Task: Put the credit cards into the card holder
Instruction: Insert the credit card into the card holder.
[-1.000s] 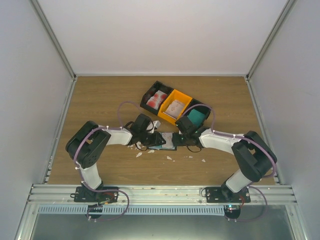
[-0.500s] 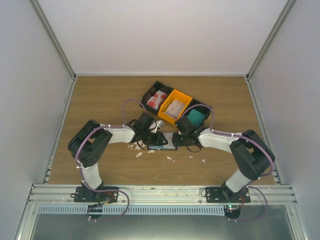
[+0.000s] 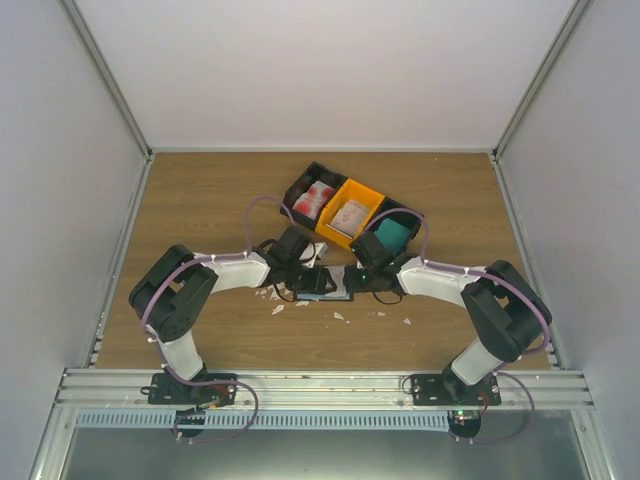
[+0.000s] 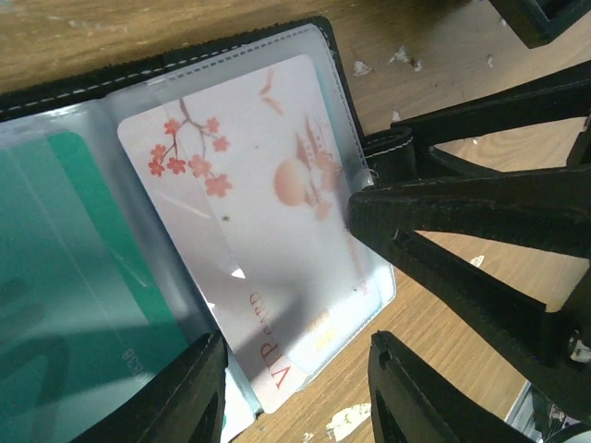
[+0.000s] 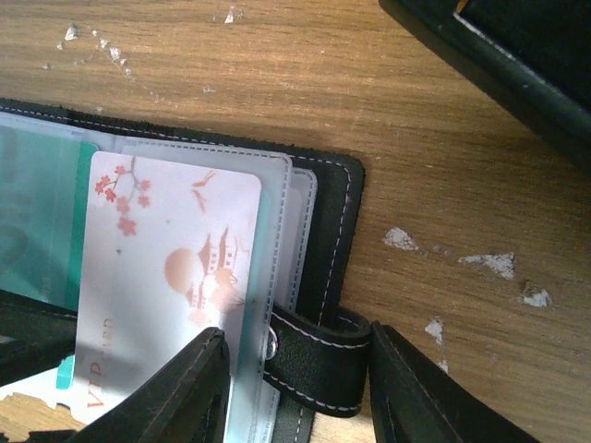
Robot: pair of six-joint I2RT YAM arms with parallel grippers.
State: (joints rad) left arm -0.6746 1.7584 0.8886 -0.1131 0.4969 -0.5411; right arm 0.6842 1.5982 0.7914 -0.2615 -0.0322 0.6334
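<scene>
Lying open on the wooden table (image 3: 200,200) between the two wrists, the card holder (image 5: 331,221) is mostly covered from above; only a sliver of teal and white shows between the arms. Close up, its left part runs out of frame, where a teal card (image 4: 83,277) sits blurred behind a cloudy plastic sleeve. Just right of it is a pale card (image 4: 268,231) printed with red blossoms and a sun. How far into its sleeve it sits is hard to make out. Its "VIP" end lies between the spread fingers of the left gripper (image 4: 295,369), which seem to touch neither edge. The right gripper (image 5: 295,369) is spread too, with the holder's snap strap (image 5: 319,360) between its fingers. Whether a pad bears on the strap cannot be told, though one of its fingers (image 4: 443,208) meets the sleeve's right edge. White scraps (image 3: 278,308) dot the wood near the holder. Behind it stand three bins in a slanted row. The black bin (image 3: 300,188) holds red-and-white cards (image 3: 317,199), the orange bin (image 3: 360,188) holds pale cards (image 3: 350,215), and the second black bin (image 3: 405,210), partly crossed by a cable, holds teal cards (image 3: 392,234). White walls (image 3: 330,70) close the left, back and right sides, and a metal rail (image 3: 320,380) carries the arm bases at the near edge.
</scene>
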